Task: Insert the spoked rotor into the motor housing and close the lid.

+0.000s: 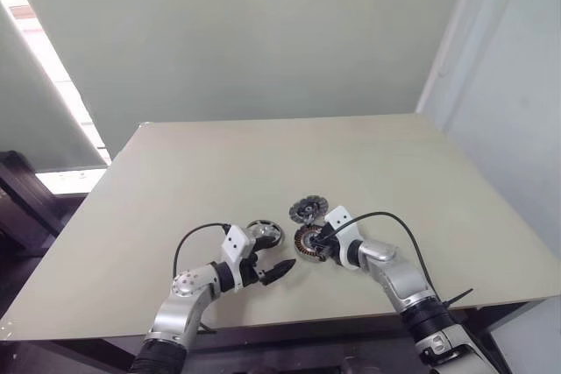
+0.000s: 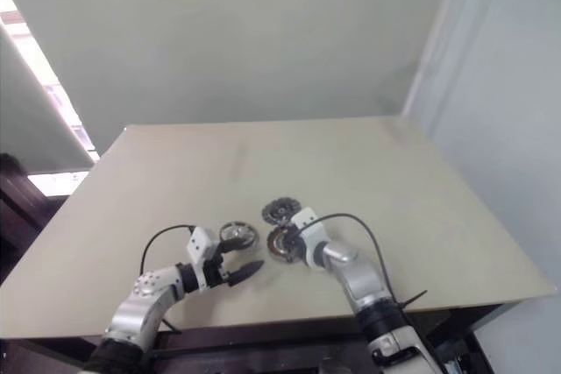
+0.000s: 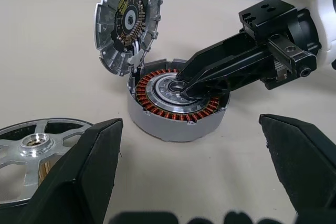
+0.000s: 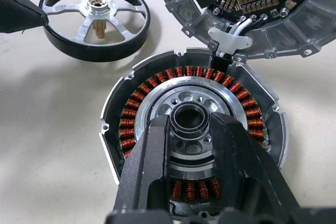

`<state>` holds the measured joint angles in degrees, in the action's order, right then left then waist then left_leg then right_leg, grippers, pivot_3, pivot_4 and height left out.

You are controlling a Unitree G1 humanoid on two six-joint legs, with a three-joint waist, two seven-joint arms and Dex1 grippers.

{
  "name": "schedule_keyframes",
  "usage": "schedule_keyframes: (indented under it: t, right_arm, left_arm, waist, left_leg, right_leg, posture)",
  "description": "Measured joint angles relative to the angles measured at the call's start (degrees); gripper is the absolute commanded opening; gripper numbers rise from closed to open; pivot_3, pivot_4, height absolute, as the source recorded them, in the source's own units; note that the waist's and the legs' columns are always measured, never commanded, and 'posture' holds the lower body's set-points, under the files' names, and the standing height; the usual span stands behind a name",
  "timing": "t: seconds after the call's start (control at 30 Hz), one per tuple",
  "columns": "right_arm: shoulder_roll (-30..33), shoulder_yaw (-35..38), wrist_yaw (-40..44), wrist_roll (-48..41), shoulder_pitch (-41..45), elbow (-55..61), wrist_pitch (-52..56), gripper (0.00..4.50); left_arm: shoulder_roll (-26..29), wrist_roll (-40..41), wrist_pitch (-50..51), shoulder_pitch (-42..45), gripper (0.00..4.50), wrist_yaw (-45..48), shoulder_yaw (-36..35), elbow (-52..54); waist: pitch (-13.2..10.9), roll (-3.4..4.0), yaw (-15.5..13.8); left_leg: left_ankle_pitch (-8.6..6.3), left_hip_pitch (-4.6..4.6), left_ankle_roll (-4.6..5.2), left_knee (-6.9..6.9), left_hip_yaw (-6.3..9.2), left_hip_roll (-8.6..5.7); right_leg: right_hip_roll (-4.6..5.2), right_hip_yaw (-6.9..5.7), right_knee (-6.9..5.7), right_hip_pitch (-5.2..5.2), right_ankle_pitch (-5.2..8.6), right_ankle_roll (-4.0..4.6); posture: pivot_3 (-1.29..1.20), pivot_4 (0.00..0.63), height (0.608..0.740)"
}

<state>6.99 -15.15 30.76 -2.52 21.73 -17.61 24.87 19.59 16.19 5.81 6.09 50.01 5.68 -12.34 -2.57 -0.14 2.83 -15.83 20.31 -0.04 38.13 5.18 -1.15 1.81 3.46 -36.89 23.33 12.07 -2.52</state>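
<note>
Two hands are at work low in the head view. My right hand (image 4: 190,129) pinches the little dark ring in the middle of the motor housing (image 4: 191,129), fingers closed around it, I think to keep the housing from sliding on the surface (image 1: 263,164). The lid (image 3: 127,20) stands tipped up at the housing's far edge, joined by small wires, so the copper coils are bare and ready. My left hand (image 3: 191,171) is wide open and holds nothing. The spoked rotor (image 4: 95,18) lies flat on the surface just beside it, at the upper left of the right wrist view, so I can pick it up next.
</note>
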Motion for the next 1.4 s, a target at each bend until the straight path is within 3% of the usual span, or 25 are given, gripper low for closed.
schedule_keyframes:
  t: [0.27,0.63,0.87,1.3,1.4]
  right_arm:
    - [-0.2,0.1,0.1,0.0,0.0,-0.1,0.1,0.80]
    - [-0.5,-0.4,2.1,-0.5,0.0,0.6,0.8,4.42]
    - [0.7,0.0,2.5,-0.9,-0.2,4.9,3.7,4.47]
    - [1.1,0.2,1.1,-1.2,-1.2,8.1,4.8,0.02]
    - [0.6,-0.4,-0.1,-0.1,-1.2,6.1,3.5,0.02]
  left_arm:
    - [0.0,0.0,0.0,0.0,4.50,0.0,0.0,0.0]
    - [0.1,-0.1,0.0,-0.2,4.50,0.0,0.1,0.0]
    - [0.1,-0.5,0.0,-0.2,4.50,0.0,0.1,0.0]
    - [0.1,-0.6,0.0,-0.3,4.50,0.1,0.1,0.0]
    - [0.1,-0.6,0.0,-0.3,4.50,0.1,0.1,0.0]
  waist:
    - [0.0,0.00,0.0]
    - [0.0,0.01,0.0]
    - [0.0,0.02,0.0]
    - [0.0,0.02,0.0]
    - [0.0,0.02,0.0]
  left_leg:
    - [0.00,-0.01,0.00,0.00,0.00,0.00]
    - [0.00,-0.01,0.00,0.01,0.02,-0.02]
    - [0.00,0.01,0.00,0.00,0.04,-0.02]
    - [0.00,0.01,0.00,-0.01,0.02,-0.02]
    - [0.00,0.01,0.00,-0.01,0.02,-0.02]
  right_leg:
    - [0.00,0.00,-0.01,0.00,0.00,0.00]
    - [0.01,0.01,-0.01,-0.04,0.00,0.00]
    - [0.00,-0.01,-0.01,0.00,0.00,0.00]
    - [0.00,-0.01,0.00,0.01,0.00,0.00]
    - [0.01,0.00,-0.01,0.01,0.00,0.00]
  posture:
    - [0.00,0.000,0.740]
    - [0.00,0.000,0.740]
    - [0.00,0.000,0.740]
    - [0.00,0.000,0.740]
    - [0.00,0.000,0.740]
